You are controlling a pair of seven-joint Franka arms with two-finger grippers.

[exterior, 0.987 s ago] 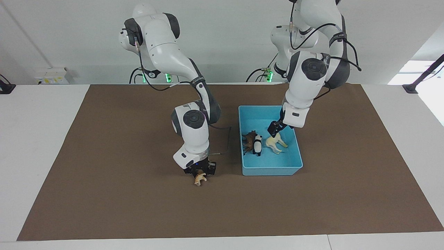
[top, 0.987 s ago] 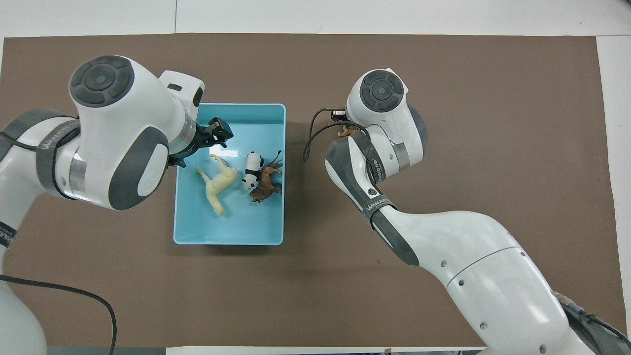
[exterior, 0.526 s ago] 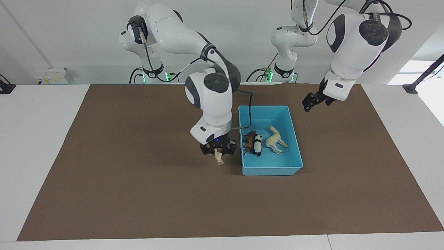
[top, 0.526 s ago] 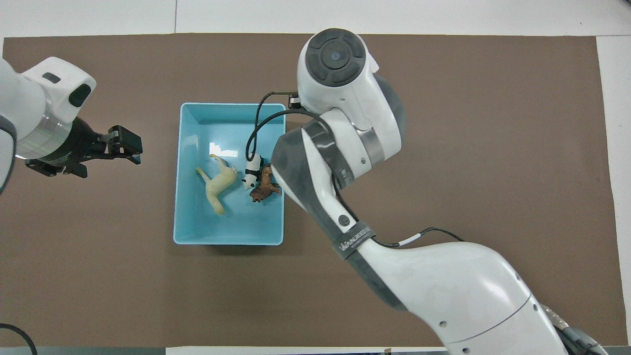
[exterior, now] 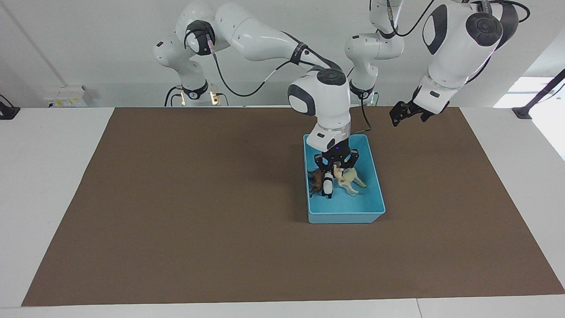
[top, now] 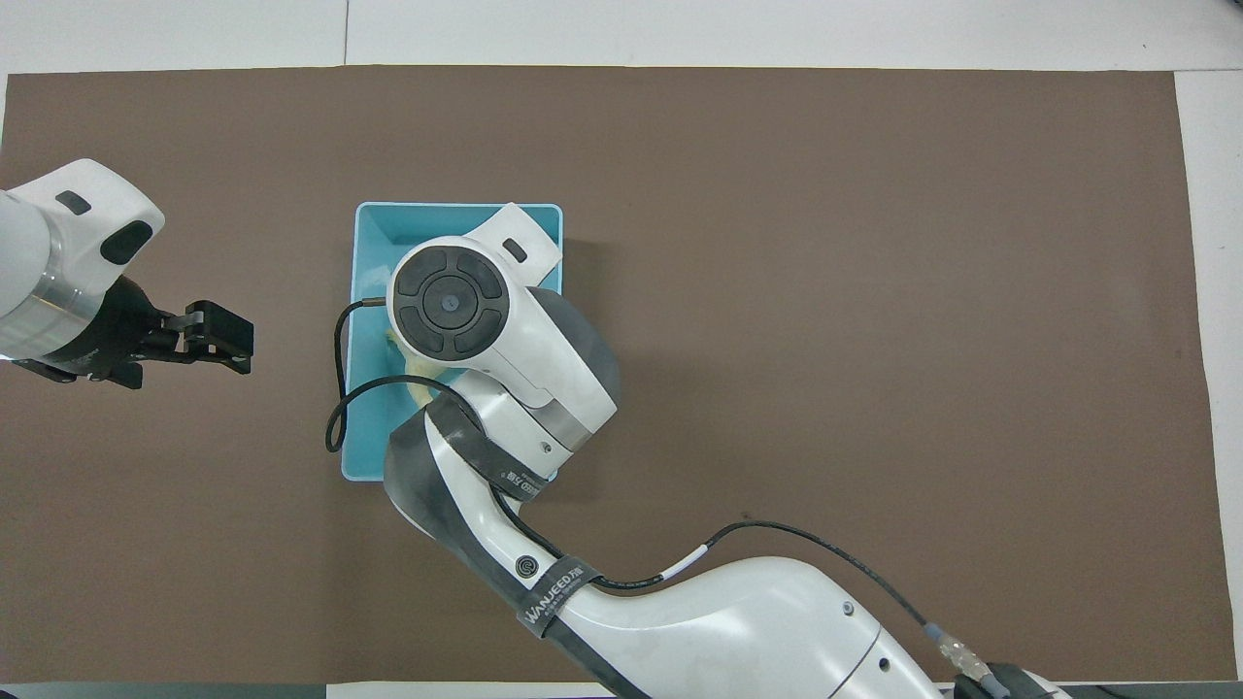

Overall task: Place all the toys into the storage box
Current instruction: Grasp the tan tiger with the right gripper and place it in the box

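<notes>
Blue storage box (exterior: pixel 377 194): horse (exterior: pixel 351 180), panda (exterior: pixel 327 185), lion (exterior: pixel 316 180) inside. Right tool (exterior: pixel 338 166) spread above them, tiger (exterior: pixel 338 169) between fingers, seemingly released. Left tool (exterior: pixel 399 118) waiting, open.

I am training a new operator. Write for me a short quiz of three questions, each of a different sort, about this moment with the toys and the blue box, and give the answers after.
1. True or false: the right gripper is over the storage box.
2. Multiple choice: where is the left gripper? A) inside the box; B) raised over the brown mat, at the left arm's end of the box; C) resting on the panda.
3. Fill in: lying in the box, the panda is between the brown lion-like animal and the cream-yellow ____.

Key: 1 true; 2 B; 3 horse.
</notes>
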